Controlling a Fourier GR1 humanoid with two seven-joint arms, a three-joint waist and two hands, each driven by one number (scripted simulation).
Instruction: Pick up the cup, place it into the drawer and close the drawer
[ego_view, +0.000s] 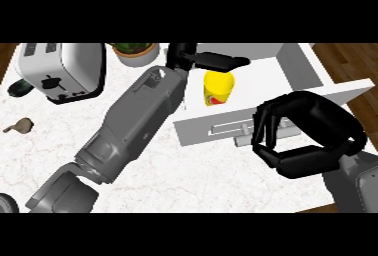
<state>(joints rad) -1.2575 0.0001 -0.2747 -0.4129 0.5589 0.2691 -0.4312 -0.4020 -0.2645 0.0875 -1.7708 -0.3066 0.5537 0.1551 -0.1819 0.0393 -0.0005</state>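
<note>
**Cup in the open drawer, hands on both sides**

Right hand (310, 135) looms closest, fingers curled and clasping nothing, hovering over the white drawer (339, 87) front and its handle (240, 131). Yellow cup (218, 87) lies inside the open drawer. Left hand (210, 60) stretches above it, fingers released, its grey forearm crossing the marble counter (207, 175). Toaster (63, 70) and potted plant (135, 51) sit at the far left.

I have one view only, from the head, looking steeply down on the white counter (221, 185). It sits close: my forearms fill much of it, rising from the lower edge. The open drawer (244, 127) lies right of centre, the toaster (63, 70) far left of it.
</note>
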